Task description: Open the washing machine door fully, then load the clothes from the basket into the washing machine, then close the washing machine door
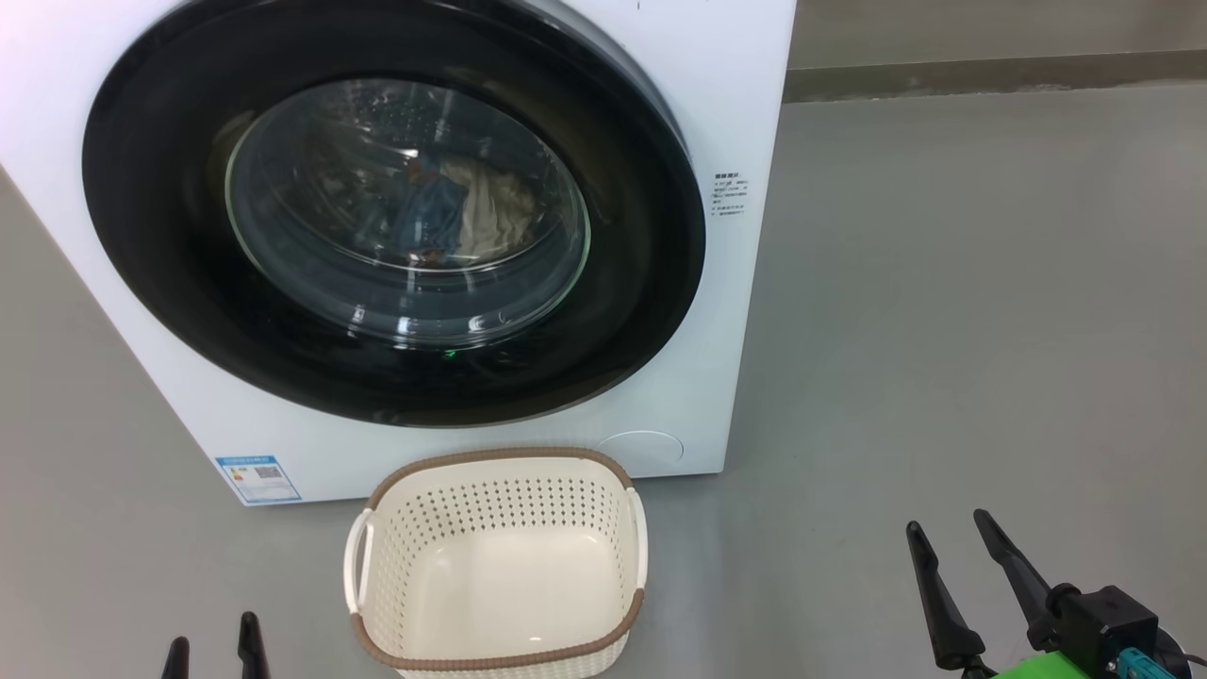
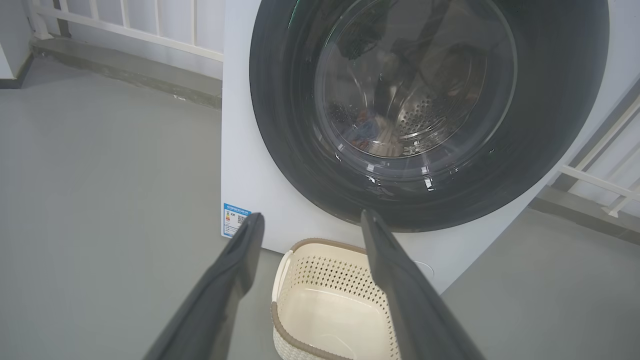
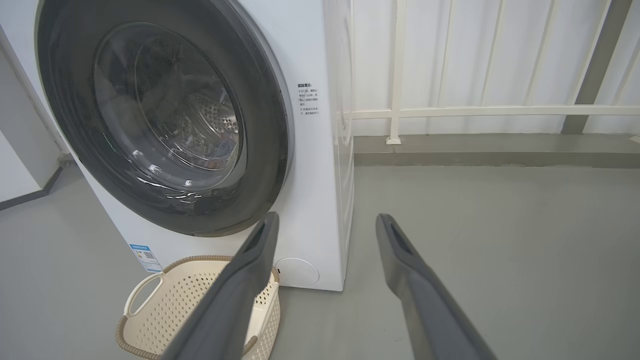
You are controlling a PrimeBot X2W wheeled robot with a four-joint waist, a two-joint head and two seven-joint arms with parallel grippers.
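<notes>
The white washing machine stands before me with its round glossy black door shut flat against the front. Through the glass bowl I see the clothes lying in the steel drum, blue and cream fabric, also visible in the left wrist view. The cream perforated basket sits on the floor just below the door, and its inside shows bare plastic. My left gripper is open at the lower left, short of the basket. My right gripper is open over the floor, right of the basket.
Grey floor spreads to the right of the machine. A white railing on a raised kerb runs behind and beside it. A blue label sticker marks the machine's lower left corner.
</notes>
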